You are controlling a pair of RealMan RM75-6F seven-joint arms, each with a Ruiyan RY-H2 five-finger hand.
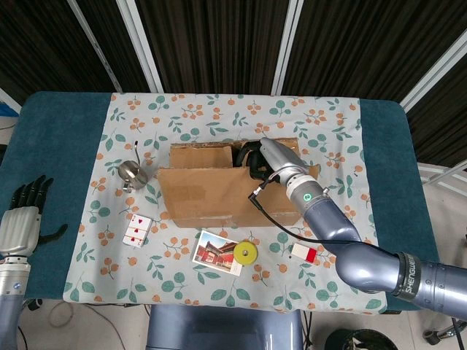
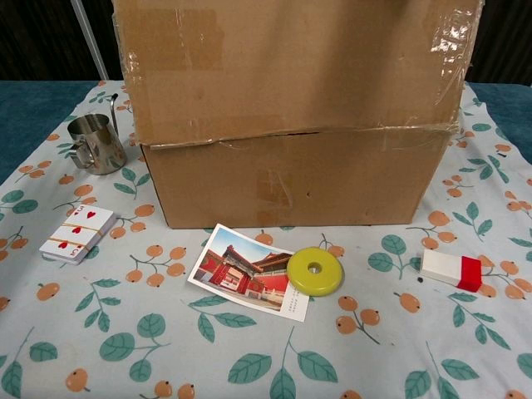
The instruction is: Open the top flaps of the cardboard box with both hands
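So the right hand (image 1: 271, 159) is curled over the top edge of the box's (image 1: 226, 186) near flap (image 2: 291, 66), fingers hooked down inside the opening and gripping that edge, with a black cable trailing off the wrist across the cardboard. That flap stands pretty much upright in the chest view, a big sheet of taped cardboard filling the top of the frame above the box's front wall. From the head view you can see into the box behind the flap, dark inside, with a far flap (image 1: 201, 154) lying along the back edge. The box sits mid-counter on the floral cloth (image 1: 336, 131). The left hand (image 1: 22, 219) is way off at the counter's left edge, well apart from the box, holding nothing with its fingers spread. Around the box: a steel cup (image 2: 96, 143) just left of it, a deck of cards (image 2: 77, 233) in front of the cup, a postcard (image 2: 249, 270) near the box's front with a yellow disc (image 2: 315, 270) sitting on its right end, and a white and red eraser (image 2: 451, 269) off to the front right.
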